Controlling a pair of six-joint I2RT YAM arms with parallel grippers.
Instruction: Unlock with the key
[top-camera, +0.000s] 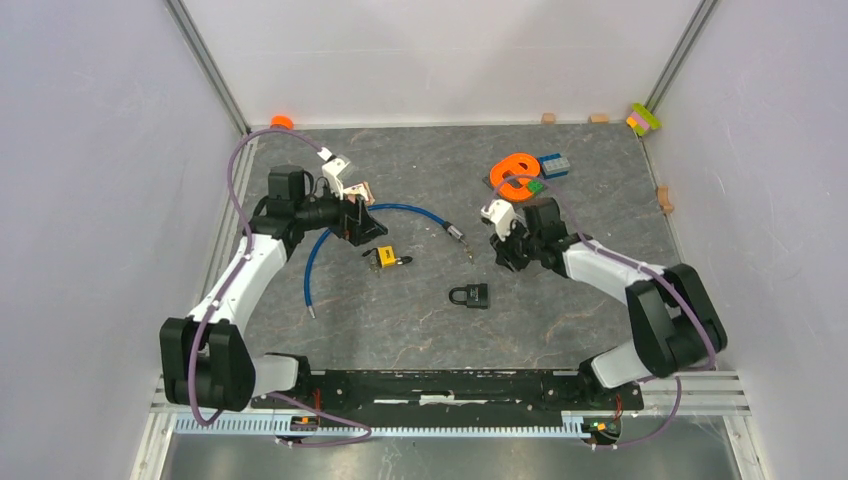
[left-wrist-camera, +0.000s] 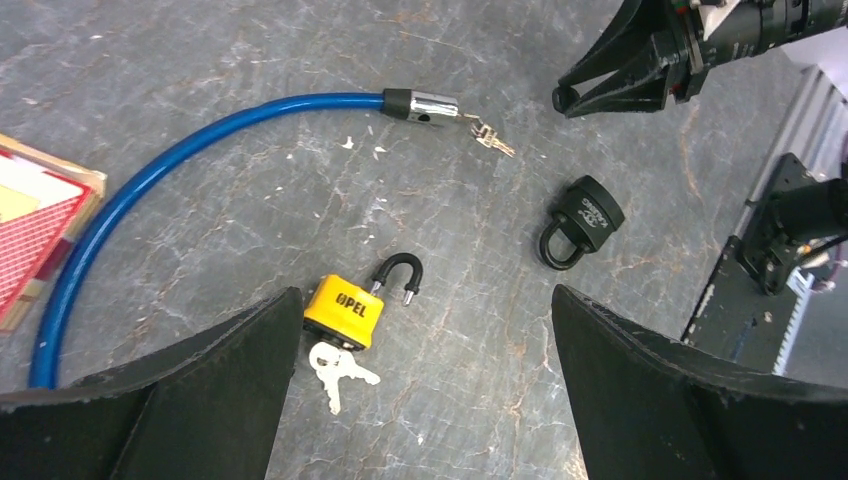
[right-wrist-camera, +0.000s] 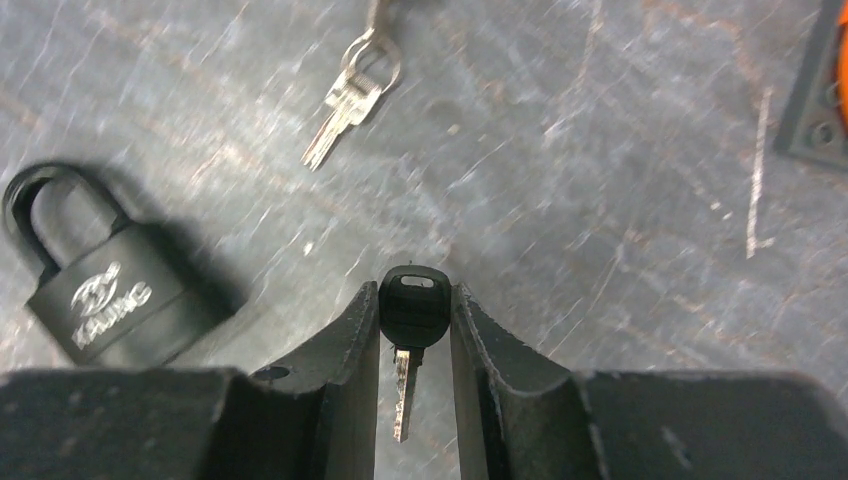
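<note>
A black padlock (top-camera: 470, 295) with its shackle closed lies on the grey table; it also shows in the right wrist view (right-wrist-camera: 100, 295) and the left wrist view (left-wrist-camera: 580, 220). My right gripper (right-wrist-camera: 414, 290) is shut on a black-headed key (right-wrist-camera: 413, 308), blade pointing back toward the wrist, held above the table up and to the right of the black padlock (top-camera: 503, 248). My left gripper (left-wrist-camera: 425, 295) is open and empty, hovering over a yellow padlock (left-wrist-camera: 345, 308) whose shackle is open and whose keys (left-wrist-camera: 335, 372) hang from it.
A blue cable lock (left-wrist-camera: 200, 150) curves across the table, its metal head (left-wrist-camera: 430, 105) with a small key pair (right-wrist-camera: 350, 95) near the right gripper. An orange part (top-camera: 515, 172) and a blue block (top-camera: 554, 165) lie behind. A red card (left-wrist-camera: 30, 225) lies left.
</note>
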